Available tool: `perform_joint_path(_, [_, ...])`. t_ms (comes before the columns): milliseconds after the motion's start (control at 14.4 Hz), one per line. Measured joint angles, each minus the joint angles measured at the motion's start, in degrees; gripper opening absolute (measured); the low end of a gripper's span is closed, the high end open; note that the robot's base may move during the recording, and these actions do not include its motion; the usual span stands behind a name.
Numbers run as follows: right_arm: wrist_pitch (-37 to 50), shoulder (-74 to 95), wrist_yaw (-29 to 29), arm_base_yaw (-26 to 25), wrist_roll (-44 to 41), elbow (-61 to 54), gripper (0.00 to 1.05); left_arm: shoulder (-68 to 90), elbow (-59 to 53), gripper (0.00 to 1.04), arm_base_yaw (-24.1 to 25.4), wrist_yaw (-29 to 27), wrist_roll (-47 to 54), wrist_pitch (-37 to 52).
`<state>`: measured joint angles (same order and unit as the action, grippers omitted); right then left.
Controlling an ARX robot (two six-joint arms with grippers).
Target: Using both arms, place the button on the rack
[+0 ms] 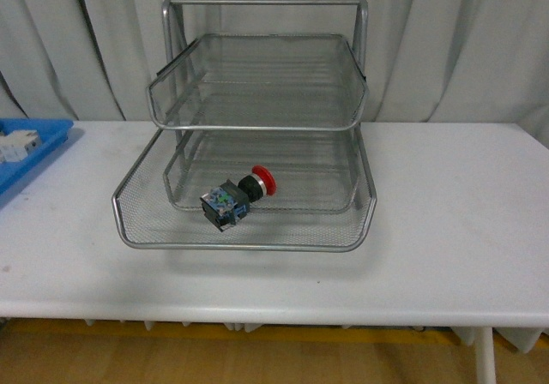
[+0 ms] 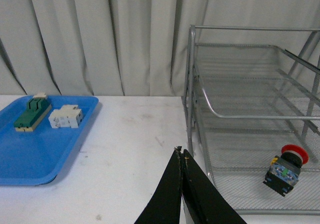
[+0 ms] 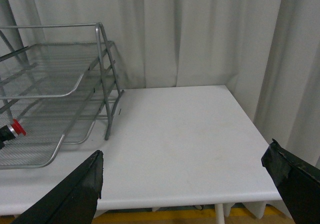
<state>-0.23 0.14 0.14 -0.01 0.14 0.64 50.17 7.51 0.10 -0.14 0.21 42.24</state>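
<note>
The button (image 1: 238,195) lies on its side in the bottom tier of the silver wire rack (image 1: 257,242), red cap toward the back right, black-and-blue body toward the front. The left wrist view shows the button (image 2: 286,168) inside the rack (image 2: 191,84), off to one side of my left gripper (image 2: 180,152), which is shut with nothing in it, over bare table. My right gripper (image 3: 184,159) is open wide and empty, apart from the rack (image 3: 107,109); the button's red cap (image 3: 16,128) peeks at the frame edge. Neither arm appears in the front view.
A blue plastic tray (image 2: 45,159) holds a green-and-cream block (image 2: 32,113) and a white block (image 2: 66,117); it sits at the table's left edge (image 1: 53,132). White table (image 1: 446,195) under grey curtains. The table's front and right edges show in the right wrist view.
</note>
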Motion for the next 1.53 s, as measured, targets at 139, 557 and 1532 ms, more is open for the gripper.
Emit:
perform_joint_path(139, [0.00,0.00,0.00,0.00,0.00,0.00,0.98,-6.45,-2.86,0.02,0.00,0.11,0.00,-3.85])
perform_joint_path(557, [0.02,0.00,0.00,0.00,0.00,0.00,0.98,-19.19,-6.99,0.02,0.00,0.11,0.00,-11.67])
perform_joint_path(1532, [0.02,0.00,0.00,0.00,0.00,0.00,0.98,-39.65,-6.99,0.02,0.00,0.11,0.00,-31.71])
